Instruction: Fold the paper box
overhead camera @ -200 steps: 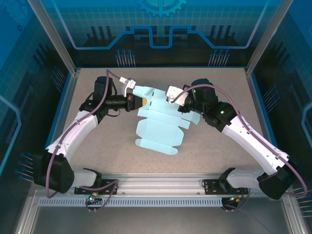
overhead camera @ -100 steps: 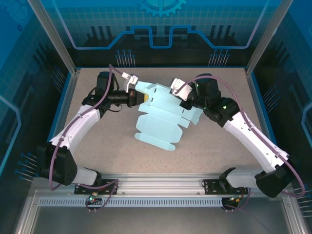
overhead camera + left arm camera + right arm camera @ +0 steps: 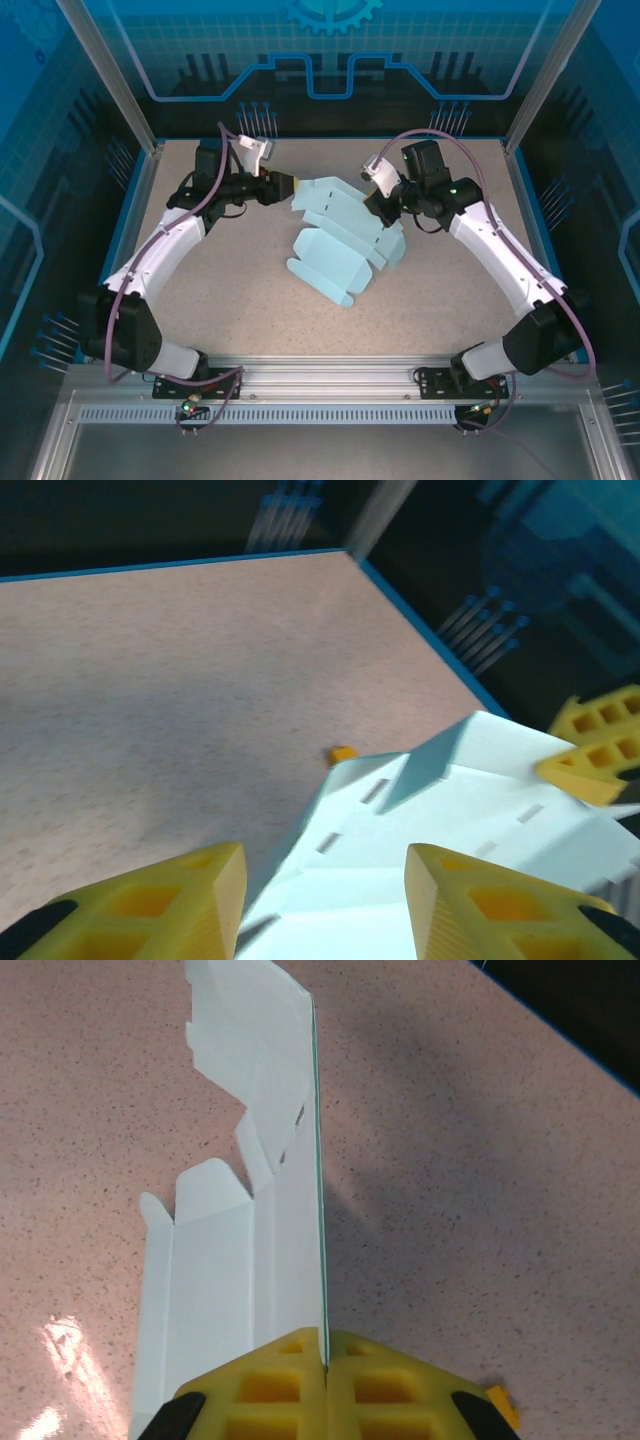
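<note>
The paper box (image 3: 340, 238) is a pale blue die-cut sheet, partly creased, with its near end resting on the table and its far edge raised. My right gripper (image 3: 379, 203) is shut on that raised edge. In the right wrist view the sheet (image 3: 250, 1250) stands edge-on, running up from the closed jaws of my right gripper (image 3: 326, 1358). My left gripper (image 3: 291, 187) is at the sheet's far left corner, jaws apart. In the left wrist view the sheet (image 3: 420, 830) lies under and beyond my left gripper (image 3: 325, 905), with neither finger pressing it. The right gripper's yellow fingers (image 3: 598, 748) show at the sheet's far side.
A tiny orange block (image 3: 343, 753) lies on the speckled table (image 3: 220, 290) just past the sheet's corner, and the same block (image 3: 501, 1401) sits beside my right fingers. Blue raised edges and frame posts border the table, with an aluminium rail (image 3: 330, 378) at the front.
My left gripper has opened and let go of the sheet's left corner. The right gripper has moved down with the edge it holds, so the sheet has turned and tilted.
</note>
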Controlling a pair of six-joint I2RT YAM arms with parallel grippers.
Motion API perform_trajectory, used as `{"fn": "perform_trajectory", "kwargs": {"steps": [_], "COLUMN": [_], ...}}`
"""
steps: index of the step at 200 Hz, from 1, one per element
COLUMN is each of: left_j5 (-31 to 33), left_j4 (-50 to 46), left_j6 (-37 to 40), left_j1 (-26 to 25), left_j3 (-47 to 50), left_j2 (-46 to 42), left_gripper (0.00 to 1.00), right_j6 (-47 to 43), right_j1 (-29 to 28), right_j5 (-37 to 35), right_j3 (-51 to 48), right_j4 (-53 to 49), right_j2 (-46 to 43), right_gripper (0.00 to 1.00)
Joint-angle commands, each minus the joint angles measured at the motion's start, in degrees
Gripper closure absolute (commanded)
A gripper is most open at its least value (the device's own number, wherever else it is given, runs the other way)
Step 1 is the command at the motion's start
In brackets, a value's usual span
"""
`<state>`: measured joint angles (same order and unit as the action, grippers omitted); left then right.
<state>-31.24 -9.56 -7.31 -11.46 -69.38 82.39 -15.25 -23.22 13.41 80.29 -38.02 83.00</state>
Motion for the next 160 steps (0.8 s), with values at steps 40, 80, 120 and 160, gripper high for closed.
{"fn": "perform_trajectory", "kwargs": {"steps": [40, 80, 120, 160], "left_j5": [8.8, 14.18, 16.07, 18.82], "left_j4": [5.47, 11.31, 16.03, 21.49], "left_j6": [-11.6, -11.57, -13.06, -10.3], "left_j1": [-0.01, -10.73, -17.81, -23.03], "left_j3": [10.38, 18.67, 18.13, 15.08], "left_j2": [-8.48, -8.28, 3.05, 15.26], "left_gripper": [0.52, 0.51, 0.53, 0.57], "right_j6": [11.46, 12.78, 12.28, 12.07], "right_j1": [3.42, 4.0, 3.96, 4.06], "right_j5": [-1.38, -3.64, -5.21, -6.02], "right_j3": [-4.01, -6.28, -7.82, -8.98], "right_j4": [6.05, 9.76, 11.82, 12.85], "right_j2": [6.81, 10.9, 12.78, 13.63], "right_gripper": [0.98, 0.98, 0.98, 0.97]}}
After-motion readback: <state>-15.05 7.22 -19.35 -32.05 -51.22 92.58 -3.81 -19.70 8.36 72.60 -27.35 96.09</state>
